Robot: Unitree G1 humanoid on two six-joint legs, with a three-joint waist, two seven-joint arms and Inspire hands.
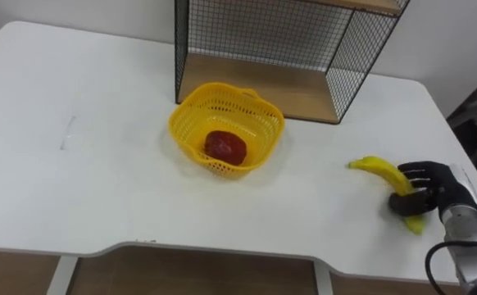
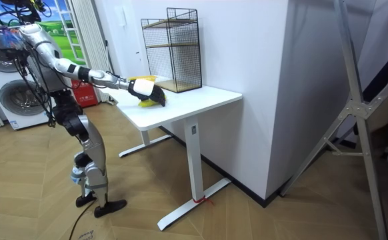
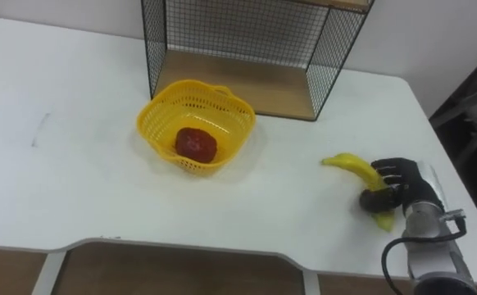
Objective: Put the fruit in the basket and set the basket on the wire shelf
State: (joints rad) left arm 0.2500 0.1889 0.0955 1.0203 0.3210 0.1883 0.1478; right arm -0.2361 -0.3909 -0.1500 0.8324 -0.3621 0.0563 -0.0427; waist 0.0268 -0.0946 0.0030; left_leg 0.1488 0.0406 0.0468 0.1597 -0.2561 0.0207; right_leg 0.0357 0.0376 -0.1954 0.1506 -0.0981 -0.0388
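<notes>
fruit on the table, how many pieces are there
2. A red fruit in the yellow basket before the wire shelf; a banana near the table's right edge, the right hand curled round it. None looks hidden.

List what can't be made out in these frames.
1. Banana, middle part: eye views, covered by the fingers of the right hand. Whether it is lifted or resting on the table is unclear.
2. Wire shelf, top: eye views, cut off by the upper edge.
3. Red fruit in the basket: too small to tell its kind.

A yellow basket sits mid-frame holding a red fruit. A curved banana is at lower right, and a black wire shelf at top centre.
</notes>
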